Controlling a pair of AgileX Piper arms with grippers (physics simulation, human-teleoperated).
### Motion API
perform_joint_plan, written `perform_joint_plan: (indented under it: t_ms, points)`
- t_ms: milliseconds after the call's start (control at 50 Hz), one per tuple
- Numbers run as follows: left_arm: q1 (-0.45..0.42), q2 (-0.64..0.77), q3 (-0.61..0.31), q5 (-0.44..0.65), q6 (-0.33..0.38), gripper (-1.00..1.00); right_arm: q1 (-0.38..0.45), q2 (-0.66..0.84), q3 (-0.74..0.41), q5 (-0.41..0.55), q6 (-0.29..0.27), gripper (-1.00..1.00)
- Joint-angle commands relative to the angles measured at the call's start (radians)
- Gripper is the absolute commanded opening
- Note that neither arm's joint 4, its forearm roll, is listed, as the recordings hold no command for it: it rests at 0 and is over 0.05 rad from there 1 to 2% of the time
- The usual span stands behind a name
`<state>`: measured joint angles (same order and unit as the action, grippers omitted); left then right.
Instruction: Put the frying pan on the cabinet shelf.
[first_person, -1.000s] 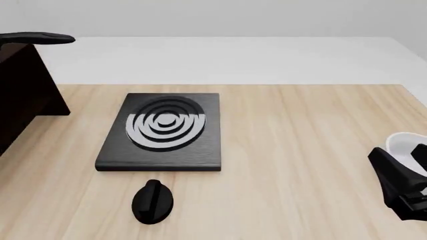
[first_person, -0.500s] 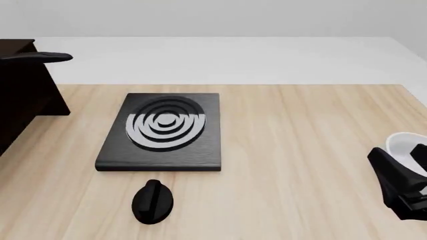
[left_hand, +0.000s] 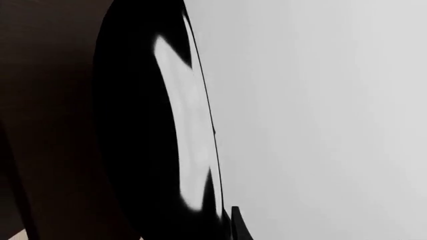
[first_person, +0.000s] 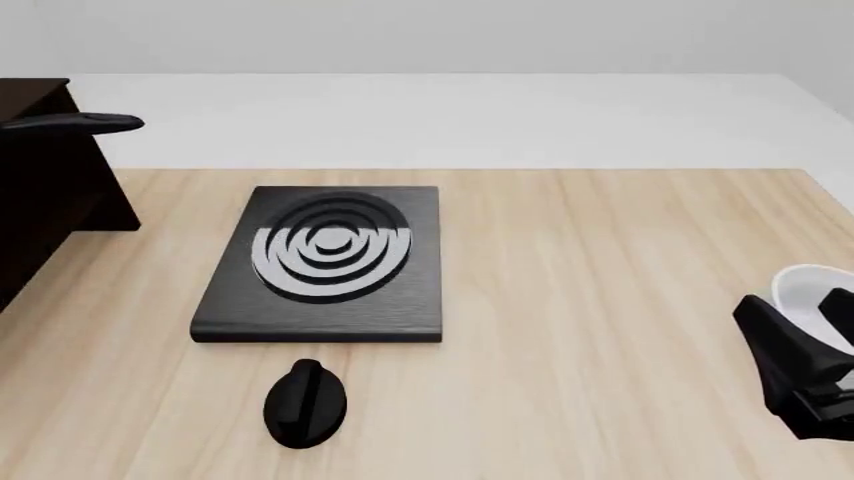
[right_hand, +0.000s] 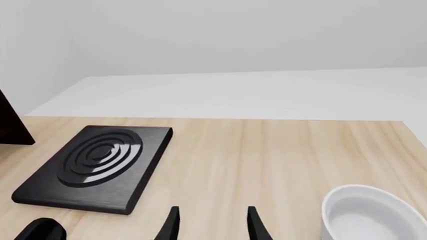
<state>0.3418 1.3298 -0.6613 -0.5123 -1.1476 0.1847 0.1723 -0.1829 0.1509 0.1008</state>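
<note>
At the far left of the front view stands the dark cabinet. The pan pokes out past its right edge as a thin black tip, a little below the cabinet top. My left wrist camera shows the pan's glossy inside close up against the dark wood. My left pincer shows at the bottom of that view, closed on the pan.

On the table, left of centre, lies a square black burner, with a black knob near it. At the right edge sits a white bowl. Beside it my right pincer hangs parted, holding nothing.
</note>
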Motion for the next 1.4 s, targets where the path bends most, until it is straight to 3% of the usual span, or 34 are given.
perform_joint_plan:
  t_ms: [20, 220, 240, 700, 1200, 1400]
  points:
    - [0.012, 0.055, 0.001, -0.022, 0.004, -1.00, -0.001, -0.003, 0.003, -0.001, -0.002, 1.00]
    - [0.028, 0.047, -0.016, 0.004, 0.019, -1.00, -0.001, -0.012, -0.003, 0.014, -0.001, 1.00]
    - [0.027, 0.047, -0.015, 0.002, 0.017, 1.00, 0.000, -0.012, -0.003, 0.014, -0.003, 1.00]
    - [-0.002, -0.041, 0.014, 0.034, 0.039, 1.00, -0.001, -0.005, -0.008, 0.012, -0.002, 1.00]
    - [-0.064, -0.177, 0.175, -0.023, 0.059, 1.00, 0.000, 0.002, -0.008, 0.007, 0.000, 1.00]
    - [-0.110, -0.299, 0.224, 0.036, 0.092, 1.00, 0.000, 0.001, 0.000, 0.000, 0.001, 1.00]
